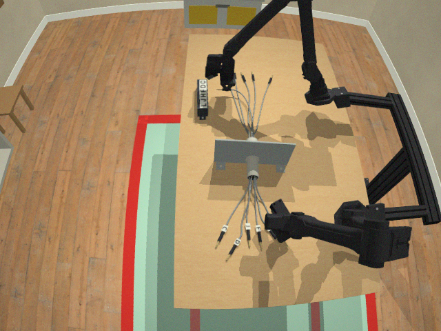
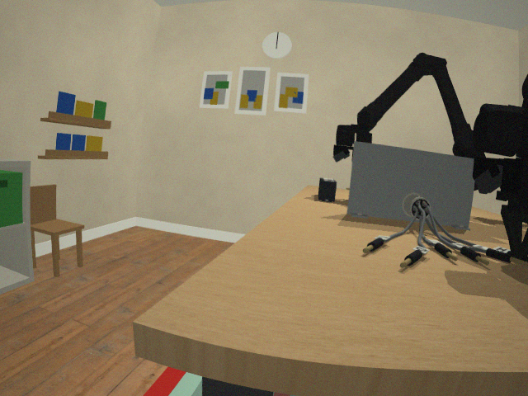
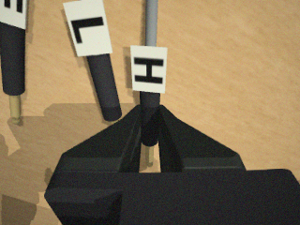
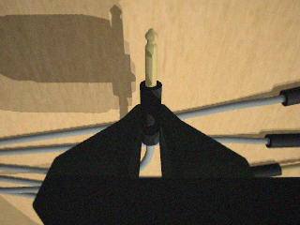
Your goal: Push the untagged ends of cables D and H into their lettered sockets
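Note:
The junction box (image 1: 202, 113) (image 2: 327, 190) stands near the table's far left edge in the top view, lettered L J H F D C; its sockets are hidden. My right gripper (image 1: 227, 88) (image 4: 150, 112) is shut on an untagged plug (image 4: 150, 67), just right of the box and above the table. The plug's brass tip sticks out freely; which cable it belongs to cannot be told. My left gripper (image 3: 149, 112) is shut on the H plug (image 3: 150, 99), behind its H tag (image 3: 149, 69), at the tagged ends. The D tag (image 1: 236, 242) lies on the table with its plug.
A grey upright panel (image 1: 227, 151) (image 2: 384, 183) with the conduit (image 1: 252, 165) stands between the grippers. Other untagged plugs (image 1: 253, 76) (image 1: 270, 80) lie behind the panel, near my right gripper. The L plug (image 3: 104, 86) lies close beside the H plug.

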`<state>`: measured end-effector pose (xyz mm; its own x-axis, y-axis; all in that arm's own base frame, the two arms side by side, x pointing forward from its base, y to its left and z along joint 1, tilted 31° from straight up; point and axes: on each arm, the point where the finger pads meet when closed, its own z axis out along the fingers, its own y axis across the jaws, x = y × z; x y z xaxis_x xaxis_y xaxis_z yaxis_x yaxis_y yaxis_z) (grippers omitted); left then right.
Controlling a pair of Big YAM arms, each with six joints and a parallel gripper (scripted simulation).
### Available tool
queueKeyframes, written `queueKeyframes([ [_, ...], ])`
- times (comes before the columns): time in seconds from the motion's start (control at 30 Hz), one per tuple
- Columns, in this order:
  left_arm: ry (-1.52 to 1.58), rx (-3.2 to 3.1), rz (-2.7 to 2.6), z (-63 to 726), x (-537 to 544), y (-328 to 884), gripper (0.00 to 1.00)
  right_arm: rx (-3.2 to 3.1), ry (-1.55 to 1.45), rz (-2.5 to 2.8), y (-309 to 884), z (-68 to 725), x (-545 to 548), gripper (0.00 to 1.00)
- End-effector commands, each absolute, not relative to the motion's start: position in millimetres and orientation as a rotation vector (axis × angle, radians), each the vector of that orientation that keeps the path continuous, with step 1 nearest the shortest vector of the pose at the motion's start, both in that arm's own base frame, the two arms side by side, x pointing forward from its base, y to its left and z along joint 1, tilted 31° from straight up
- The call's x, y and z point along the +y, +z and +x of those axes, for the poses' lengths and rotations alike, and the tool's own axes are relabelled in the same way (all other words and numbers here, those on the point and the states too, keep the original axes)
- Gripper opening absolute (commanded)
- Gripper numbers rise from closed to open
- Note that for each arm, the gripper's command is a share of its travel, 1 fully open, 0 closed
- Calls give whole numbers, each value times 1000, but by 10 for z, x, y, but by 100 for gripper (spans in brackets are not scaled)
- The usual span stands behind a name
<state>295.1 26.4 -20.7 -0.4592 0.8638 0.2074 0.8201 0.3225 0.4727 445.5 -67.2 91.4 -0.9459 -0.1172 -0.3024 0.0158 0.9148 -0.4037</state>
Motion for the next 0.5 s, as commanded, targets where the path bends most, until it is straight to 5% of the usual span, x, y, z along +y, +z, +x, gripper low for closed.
queueKeyframes([
  [0.0, 810, 2484, 1584, 2964, 264, -202, 5, 2732, -586, -109, 1004, 4567, -606, 5],
  [0.47, 810, 2484, 1584, 2964, 264, -202, 5, 2722, -591, -176, 1124, 4911, -537, 5],
])
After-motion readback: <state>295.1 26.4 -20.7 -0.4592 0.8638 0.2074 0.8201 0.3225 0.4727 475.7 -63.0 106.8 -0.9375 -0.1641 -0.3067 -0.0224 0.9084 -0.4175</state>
